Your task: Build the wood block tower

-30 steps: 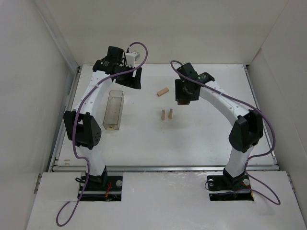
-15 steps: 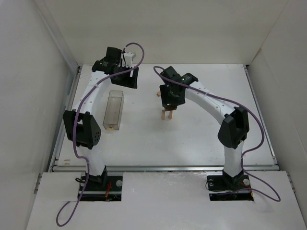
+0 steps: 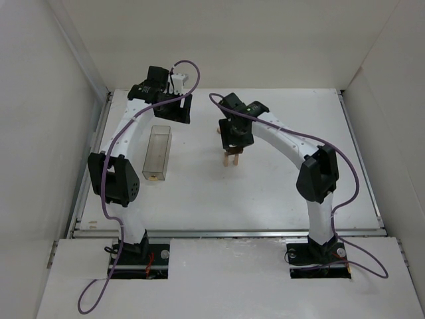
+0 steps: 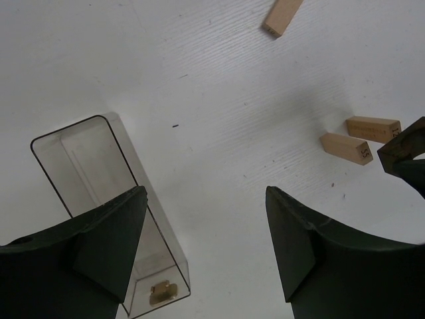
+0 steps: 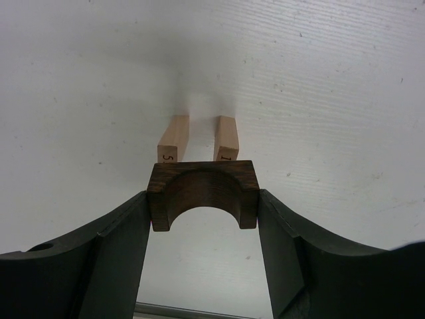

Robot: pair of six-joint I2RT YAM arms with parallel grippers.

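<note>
Between the fingers of the right gripper (image 5: pixel 202 199), a dark wooden arch piece (image 5: pixel 202 189) is pinched just over two pale upright blocks (image 5: pixel 174 139), a grip hidden from overhead. Beneath the spread left gripper (image 4: pixel 206 229), a clear plastic box (image 4: pixel 86 166) and a loose block (image 4: pixel 281 14) are seen on the white, finely grained table (image 3: pixel 279 193).

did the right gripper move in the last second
Yes. The right gripper, holding a dark arch block, moved left, from beside the upright blocks to above them.
</note>
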